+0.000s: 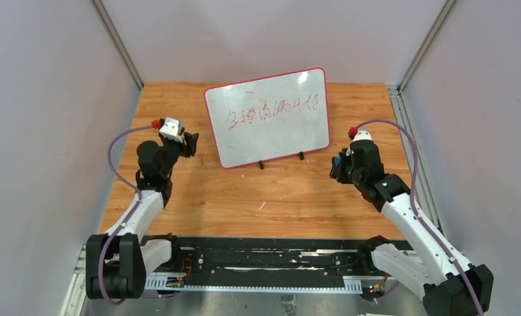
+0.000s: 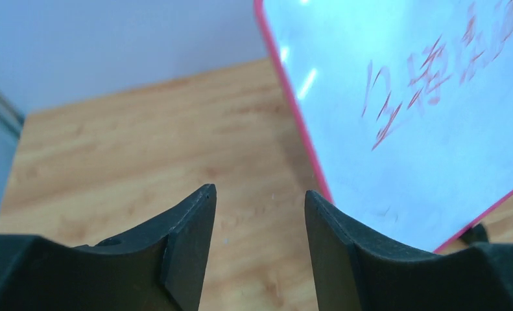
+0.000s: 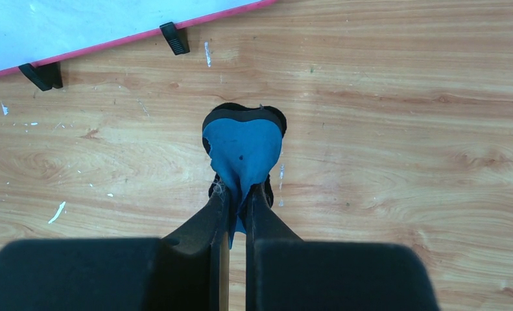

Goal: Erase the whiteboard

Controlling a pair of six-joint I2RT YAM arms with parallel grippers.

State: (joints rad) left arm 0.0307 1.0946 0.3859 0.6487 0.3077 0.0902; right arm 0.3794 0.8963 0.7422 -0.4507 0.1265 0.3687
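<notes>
The whiteboard (image 1: 269, 117) stands tilted on two small black feet at the back middle of the table, red-pink framed, with red handwritten characters across it. It also shows in the left wrist view (image 2: 429, 116) and its lower edge in the right wrist view (image 3: 98, 26). My right gripper (image 3: 239, 188) is shut on the blue-and-black eraser (image 3: 244, 146), to the right of the board and in front of its lower right corner (image 1: 338, 164). My left gripper (image 2: 259, 194) is open and empty, just left of the board's left edge (image 1: 190, 143).
The wooden table (image 1: 271, 197) has small white flecks (image 3: 57, 212) near the board's feet (image 3: 174, 37). Grey walls and metal frame posts (image 1: 118, 41) surround the table. A black rail (image 1: 264, 260) runs between the arm bases.
</notes>
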